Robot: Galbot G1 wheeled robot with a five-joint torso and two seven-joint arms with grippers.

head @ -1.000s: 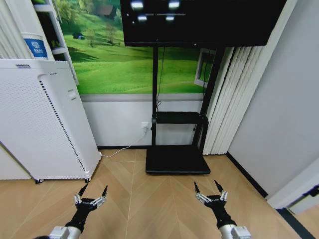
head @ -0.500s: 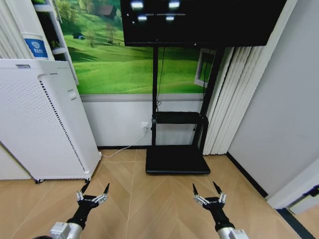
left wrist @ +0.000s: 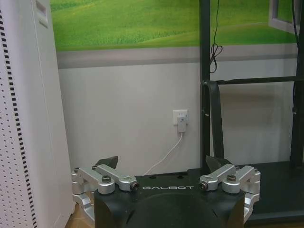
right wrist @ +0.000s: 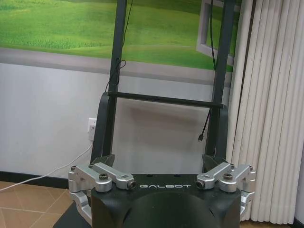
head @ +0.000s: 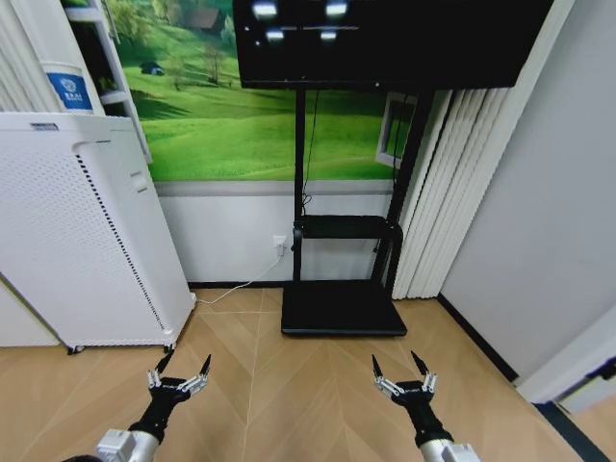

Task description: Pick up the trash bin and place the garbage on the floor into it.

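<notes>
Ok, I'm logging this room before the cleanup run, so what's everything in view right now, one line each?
Floor: one, light tan herringbone wood, under both arms.
Air purifier: one, white perforated, standing on the left by the wall.
Screen: one, black, at the top on a stand.
Stand: one, black, with a flat base on the floor at the wall.
Landscape mural: one, green, on the wall behind the stand.
Wall socket: one, white, with a white cable plugged in.
Vertical blinds: one set, white, right of the stand.
Left gripper: one, black and silver, open, low on the left above the floor.
Right gripper: one, black and silver, open, low on the right.
</notes>
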